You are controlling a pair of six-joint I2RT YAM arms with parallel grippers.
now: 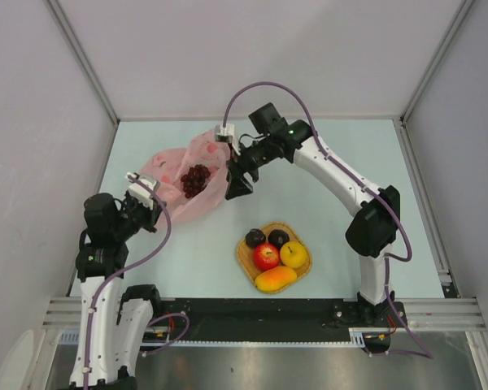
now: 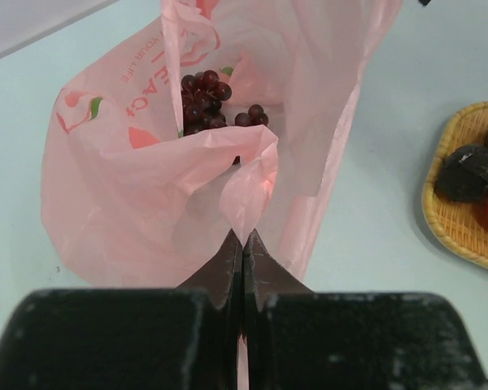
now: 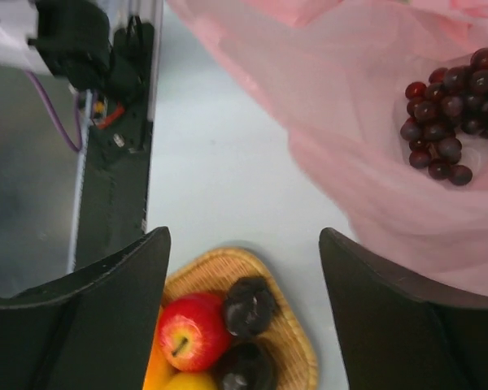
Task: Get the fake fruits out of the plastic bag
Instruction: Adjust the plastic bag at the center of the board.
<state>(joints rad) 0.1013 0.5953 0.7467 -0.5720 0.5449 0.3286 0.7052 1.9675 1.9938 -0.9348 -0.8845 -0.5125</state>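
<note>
The pink plastic bag (image 1: 183, 180) lies at the table's back left with the dark purple grape bunch (image 1: 195, 179) inside its open mouth. My left gripper (image 1: 156, 203) is shut on the bag's near edge (image 2: 246, 183); the grapes (image 2: 203, 101) show beyond it. My right gripper (image 1: 237, 184) is open and empty, just right of the bag; in its view the grapes (image 3: 451, 114) lie in the bag (image 3: 350, 130) at upper right. The red apple (image 1: 266, 256), yellow fruit (image 1: 293, 254), two plums (image 1: 267, 238) and mango (image 1: 276, 279) sit in the woven tray (image 1: 246, 262).
The woven tray also shows in the right wrist view (image 3: 297, 345) below the open fingers and in the left wrist view (image 2: 451, 219) at the right edge. A metal rail (image 1: 260, 309) runs along the table's near edge. White walls enclose the table.
</note>
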